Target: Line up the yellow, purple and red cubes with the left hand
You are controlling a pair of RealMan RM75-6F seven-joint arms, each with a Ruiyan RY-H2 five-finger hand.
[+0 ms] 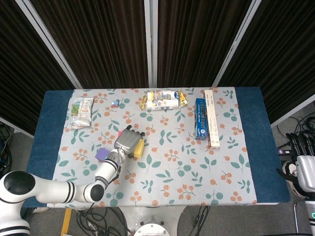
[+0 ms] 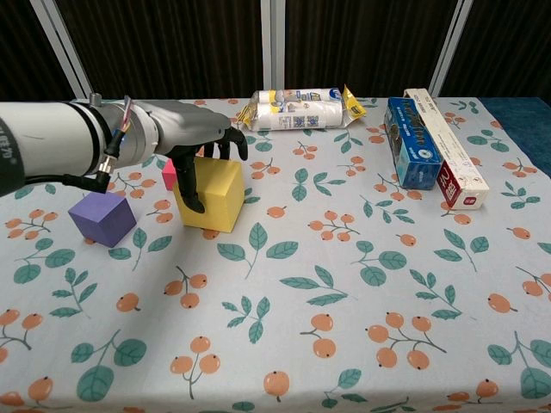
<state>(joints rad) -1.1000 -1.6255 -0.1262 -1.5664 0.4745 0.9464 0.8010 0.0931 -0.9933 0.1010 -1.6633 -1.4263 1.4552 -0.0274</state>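
My left hand (image 2: 196, 142) grips the yellow cube (image 2: 213, 196) from above, its fingers wrapped over the cube's top and front face; the cube sits low, at or just above the cloth. In the head view the same left hand (image 1: 128, 141) covers most of the yellow cube (image 1: 139, 147). The red cube (image 2: 169, 175) lies just behind the yellow one, partly hidden by my hand. The purple cube (image 2: 102, 218) rests on the cloth to the left, also the purple cube (image 1: 102, 154). My right hand (image 1: 306, 173) hangs off the table's right side, fingers not clearly visible.
A white packet roll (image 2: 299, 109) lies at the back centre. A blue box (image 2: 410, 142) and a long white-red box (image 2: 446, 161) lie at the back right. A snack bag (image 1: 81, 112) sits at the back left. The floral cloth (image 2: 344, 301) covers the table.
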